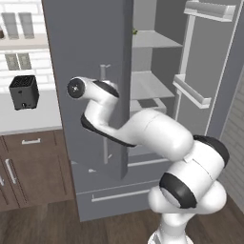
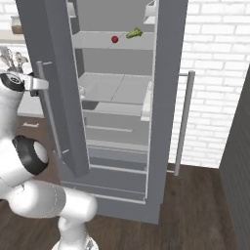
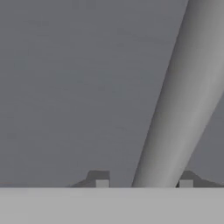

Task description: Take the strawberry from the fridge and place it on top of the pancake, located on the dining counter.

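Observation:
The fridge (image 2: 168, 73) stands with its left door (image 1: 86, 38) swung open, showing pale shelves inside. The strawberry (image 2: 114, 39), a tiny red berry, lies on an upper shelf beside a green vegetable (image 2: 134, 33). My gripper (image 3: 144, 183) is at the open door's long bar handle (image 3: 175, 109); the bar runs between the two fingertips. There is a clear gap on the left fingertip's (image 3: 102, 182) side, so the jaws stand open around the handle. In the right base view the hand (image 2: 35, 84) sits against that handle (image 2: 49, 112). The pancake and the dining counter are out of view.
A black toaster (image 1: 24, 92) sits on the wall counter above brown cabinets (image 1: 28, 167). The other open door carries shelves (image 1: 193, 90), and a long bar handle (image 2: 183, 122) shows before a white brick wall. A dark wall (image 2: 237, 146) closes the right side.

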